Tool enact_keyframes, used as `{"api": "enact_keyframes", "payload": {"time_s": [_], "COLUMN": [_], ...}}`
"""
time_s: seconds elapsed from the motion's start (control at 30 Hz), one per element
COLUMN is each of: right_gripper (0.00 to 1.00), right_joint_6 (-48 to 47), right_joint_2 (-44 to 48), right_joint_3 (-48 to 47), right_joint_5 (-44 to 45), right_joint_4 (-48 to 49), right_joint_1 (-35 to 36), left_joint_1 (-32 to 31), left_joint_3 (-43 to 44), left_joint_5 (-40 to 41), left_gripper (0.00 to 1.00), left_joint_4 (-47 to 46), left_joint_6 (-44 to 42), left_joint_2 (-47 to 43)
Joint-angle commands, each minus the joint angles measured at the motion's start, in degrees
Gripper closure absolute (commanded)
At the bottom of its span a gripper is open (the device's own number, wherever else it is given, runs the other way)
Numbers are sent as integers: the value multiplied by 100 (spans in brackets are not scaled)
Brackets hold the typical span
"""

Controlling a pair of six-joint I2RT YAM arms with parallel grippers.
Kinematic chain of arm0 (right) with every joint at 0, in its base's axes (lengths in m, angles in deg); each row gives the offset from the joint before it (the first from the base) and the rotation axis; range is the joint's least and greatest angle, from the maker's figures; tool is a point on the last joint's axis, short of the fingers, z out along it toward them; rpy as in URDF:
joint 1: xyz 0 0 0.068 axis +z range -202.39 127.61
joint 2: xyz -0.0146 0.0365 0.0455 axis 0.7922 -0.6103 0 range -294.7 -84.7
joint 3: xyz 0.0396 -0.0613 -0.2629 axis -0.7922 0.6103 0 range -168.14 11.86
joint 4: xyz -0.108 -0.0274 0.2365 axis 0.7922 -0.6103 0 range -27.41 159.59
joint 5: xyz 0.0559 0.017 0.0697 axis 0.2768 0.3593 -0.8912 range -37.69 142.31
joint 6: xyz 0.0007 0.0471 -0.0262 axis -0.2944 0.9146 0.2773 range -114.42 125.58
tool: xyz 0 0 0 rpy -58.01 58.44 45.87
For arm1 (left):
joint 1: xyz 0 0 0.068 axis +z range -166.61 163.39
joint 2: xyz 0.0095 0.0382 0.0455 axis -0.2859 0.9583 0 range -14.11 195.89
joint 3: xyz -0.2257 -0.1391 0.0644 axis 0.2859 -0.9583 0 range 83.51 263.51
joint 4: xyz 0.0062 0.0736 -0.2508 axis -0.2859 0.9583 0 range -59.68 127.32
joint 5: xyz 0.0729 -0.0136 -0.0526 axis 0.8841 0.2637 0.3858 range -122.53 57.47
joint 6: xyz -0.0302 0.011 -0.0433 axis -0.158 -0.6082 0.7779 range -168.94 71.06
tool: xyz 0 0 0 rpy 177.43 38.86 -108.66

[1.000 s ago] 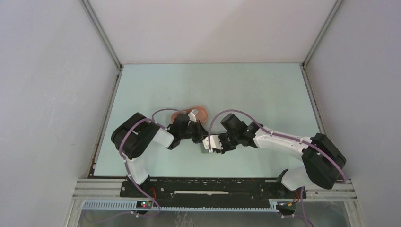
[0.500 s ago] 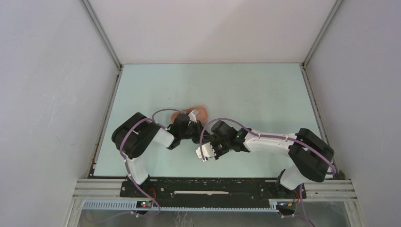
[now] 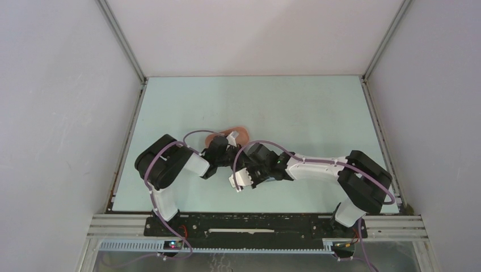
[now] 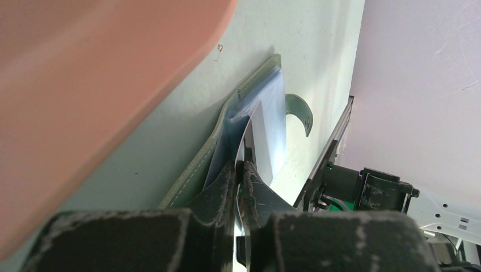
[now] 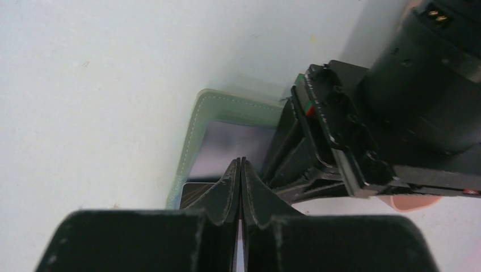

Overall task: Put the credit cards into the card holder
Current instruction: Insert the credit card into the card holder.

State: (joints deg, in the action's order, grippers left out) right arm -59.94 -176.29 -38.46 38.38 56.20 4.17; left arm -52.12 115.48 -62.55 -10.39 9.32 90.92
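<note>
Grey-green stitched card holder (image 5: 194, 126), open, bluish-grey sleeves inside

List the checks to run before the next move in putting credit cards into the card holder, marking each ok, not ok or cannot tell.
1. Grey-green folding card holder lies open on the pale table: ok.
2. Left gripper pinches its bluish inner sheet: ok.
3. Right gripper shut: ok.
4. Credit card held in that gripper: cannot tell.
5. Pink oblong tray apart from the holder: ok.
</note>
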Motion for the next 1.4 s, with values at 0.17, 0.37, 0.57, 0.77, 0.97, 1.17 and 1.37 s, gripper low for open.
{"api": "enact_keyframes", "payload": {"time_s": [0.17,0.37,0.57,0.77,0.97,1.17,1.37], "right_gripper": [92,93,93,93,92,88,80], "right_joint_6": [-139,-124,-103,-71,111,458,1296], "right_joint_2": [-267,-82,2,129,458,818,1367], "right_joint_3": [-162,-22,49,125,172,177,40], "right_joint_5": [328,330,371,340,78,-329,-995], "right_joint_4": [-14,-155,-231,-311,-456,-665,-1069], "right_joint_1": [-83,-359,-440,-618,-794,-924,-1278], "left_joint_1": [-73,-66,-66,-63,-66,-68,-63], "left_joint_3": [167,196,229,257,253,240,195], "left_joint_5": [106,132,185,232,301,327,381], "left_gripper": [84,76,68,67,68,70,71], "left_joint_4": [252,322,420,555,712,813,929], "left_joint_6": [-232,-271,-323,-390,-470,-521,-610], "left_joint_2": [164,180,184,107,-52,-250,-610]}}
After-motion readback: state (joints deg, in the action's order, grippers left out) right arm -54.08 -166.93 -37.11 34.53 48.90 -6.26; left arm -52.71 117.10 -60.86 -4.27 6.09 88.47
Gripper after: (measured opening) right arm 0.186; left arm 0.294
